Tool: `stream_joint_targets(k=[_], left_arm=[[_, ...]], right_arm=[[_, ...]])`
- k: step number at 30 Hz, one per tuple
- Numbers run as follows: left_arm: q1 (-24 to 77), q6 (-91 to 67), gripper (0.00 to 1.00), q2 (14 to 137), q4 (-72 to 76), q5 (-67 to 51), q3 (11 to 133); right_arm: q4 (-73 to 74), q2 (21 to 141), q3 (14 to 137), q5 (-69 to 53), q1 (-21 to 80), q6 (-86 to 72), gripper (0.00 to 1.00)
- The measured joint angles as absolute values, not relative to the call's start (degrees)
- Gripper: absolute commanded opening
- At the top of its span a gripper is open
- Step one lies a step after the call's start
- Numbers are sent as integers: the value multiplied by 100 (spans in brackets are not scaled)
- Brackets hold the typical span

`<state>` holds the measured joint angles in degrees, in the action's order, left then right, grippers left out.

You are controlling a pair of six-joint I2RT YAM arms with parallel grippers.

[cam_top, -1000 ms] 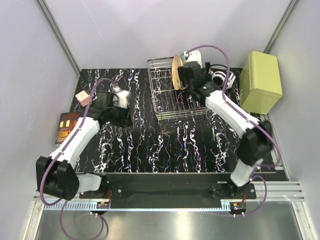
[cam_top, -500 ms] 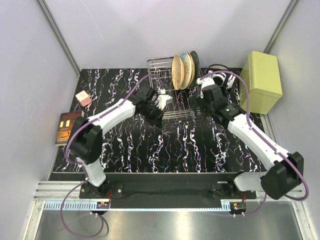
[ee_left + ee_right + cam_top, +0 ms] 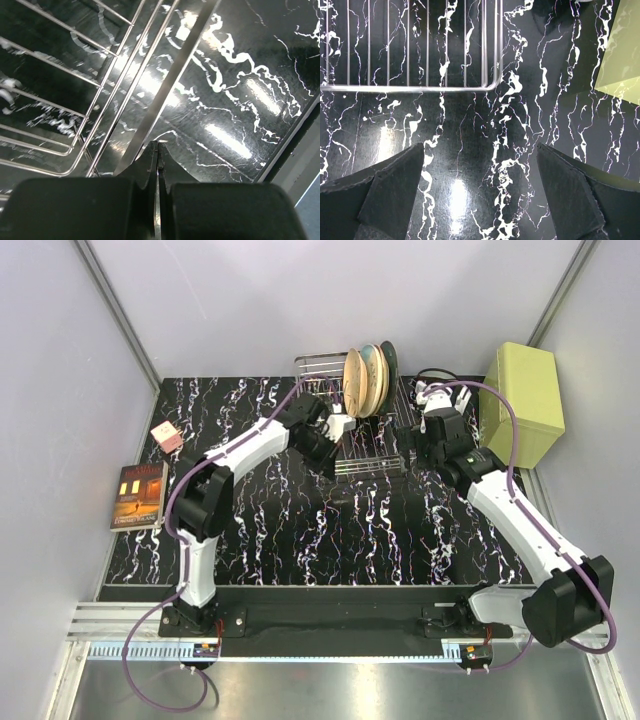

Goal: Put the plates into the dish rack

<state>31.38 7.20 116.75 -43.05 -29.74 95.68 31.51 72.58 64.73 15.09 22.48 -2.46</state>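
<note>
- The plates [image 3: 365, 382] stand on edge, bunched at the far end of the silver wire dish rack [image 3: 372, 468] by the bench's [image 3: 300, 530] far edge. Tan ones are in front and a dark one behind.
- Left gripper [image 3: 156, 148]: pressed together beside the rack's rim.
- Right gripper [image 3: 480, 165]: spread wide.

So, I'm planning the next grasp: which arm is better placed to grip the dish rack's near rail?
Probably right: the right gripper is open, with a corner of the dish rack just ahead. The left gripper is beside the rack but shut.
</note>
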Motion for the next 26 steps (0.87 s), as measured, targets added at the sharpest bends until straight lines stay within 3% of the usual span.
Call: stream_joint_targets(k=[4, 7, 8, 9, 20, 26], left_arm=[[2917, 720, 2, 11668, -4333, -2971, 9568], [2821, 722, 43, 11662, -4346, -2976, 9568], [2808, 679, 65, 11646, -4379, -3087, 9566], [2814, 735, 99, 11616, -4390, -3105, 9542], [2930, 1085, 99, 9491, -4202, -3308, 7032], [2941, 1116, 99, 8855, -4099, -3194, 6692]], right_arm=[[3144, 7179, 6394, 1391, 2182, -266, 100], [3144, 7179, 6392, 1286, 2169, -340, 100], [3159, 7179, 6392, 1262, 2169, -403, 100], [3197, 7181, 6394, 1245, 2169, -480, 100], [4062, 7124, 6390, 1463, 2167, -600, 100], [4117, 6864, 6134, 1562, 2167, -519, 100]])
